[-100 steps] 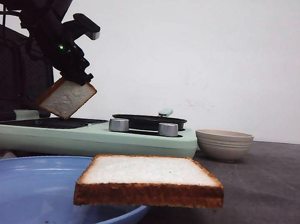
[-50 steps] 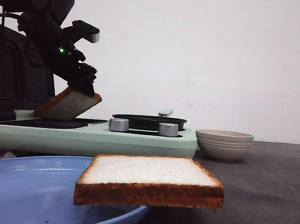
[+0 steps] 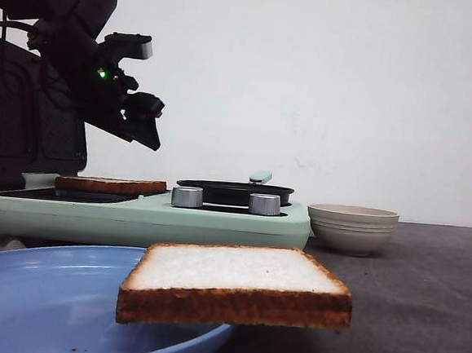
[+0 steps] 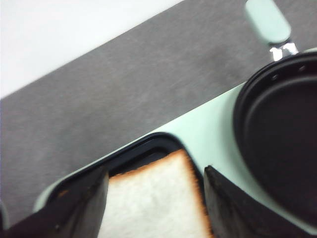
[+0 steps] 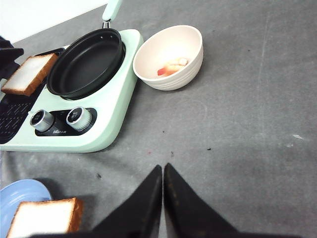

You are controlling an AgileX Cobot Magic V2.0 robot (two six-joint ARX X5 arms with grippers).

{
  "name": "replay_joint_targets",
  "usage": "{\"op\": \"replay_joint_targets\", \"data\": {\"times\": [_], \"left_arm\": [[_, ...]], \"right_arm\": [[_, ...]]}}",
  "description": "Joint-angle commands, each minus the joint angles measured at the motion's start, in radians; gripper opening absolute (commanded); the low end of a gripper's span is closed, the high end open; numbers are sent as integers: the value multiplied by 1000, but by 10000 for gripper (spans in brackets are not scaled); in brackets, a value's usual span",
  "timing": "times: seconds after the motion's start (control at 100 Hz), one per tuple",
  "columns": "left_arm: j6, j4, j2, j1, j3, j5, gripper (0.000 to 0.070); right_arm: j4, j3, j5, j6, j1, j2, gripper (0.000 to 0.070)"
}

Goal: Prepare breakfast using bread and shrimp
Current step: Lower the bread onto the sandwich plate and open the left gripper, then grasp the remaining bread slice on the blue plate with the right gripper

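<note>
One bread slice (image 3: 104,185) (image 4: 156,203) (image 5: 28,73) lies flat on the black griddle plate (image 3: 22,192) of the green cooker. My left gripper (image 3: 146,120) (image 4: 154,174) hangs open just above it, a finger on either side, not touching. A second bread slice (image 3: 236,284) (image 5: 42,224) rests on the rim of the blue plate (image 3: 38,300) (image 5: 22,192) near the front. The shrimp (image 5: 171,67) lies in the beige bowl (image 3: 352,228) (image 5: 188,42). My right gripper (image 5: 163,168) is shut and empty above the grey table.
The mint green cooker (image 3: 216,224) (image 5: 116,119) carries a black frying pan (image 3: 235,193) (image 5: 86,62) with a green handle and two silver knobs (image 3: 187,196) (image 3: 264,204). The cooker's dark lid stands open at the far left.
My left gripper lowered the tilted bread slice onto the griddle, let go of it and rose slightly. The slice now lies flat. The right arm has not moved.
</note>
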Motion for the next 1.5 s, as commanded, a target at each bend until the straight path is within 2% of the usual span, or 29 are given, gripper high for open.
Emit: {"op": "replay_joint_targets", "data": {"times": [0.0,0.19,0.36,0.5,0.67,0.73,0.8,0.89,0.99,1.23,1.36,1.49], "left_arm": [[-72,11,-23,-3,27,26,325],[-148,-10,-157,-2,27,72,324],[-216,-57,-312,0,27,77,322],[-218,-160,-436,15,26,109,313],[-235,-345,-557,48,25,125,311],[-238,-397,-592,68,21,151,311],[-240,-426,-636,92,2,188,311],[-255,-411,-705,120,-53,226,311],[-293,-351,-789,139,-159,255,311],[-374,-218,-1019,143,-475,254,313],[-406,-199,-1126,143,-578,253,313],[-413,-222,-1202,143,-632,247,314]], "right_arm": [[7,16,2,-11,3,3,0],[7,16,2,-12,3,3,0],[6,16,-6,-11,3,3,0],[-11,16,-52,-10,3,3,0],[-33,17,-114,17,3,3,0],[-34,16,-136,36,3,3,29],[-34,16,-160,50,3,3,115],[-38,16,-187,58,3,5,200],[-39,16,-233,78,3,18,204],[-44,9,-343,122,33,127,226],[13,-23,-370,158,112,226,277],[143,-53,-368,235,219,333,279]]}}
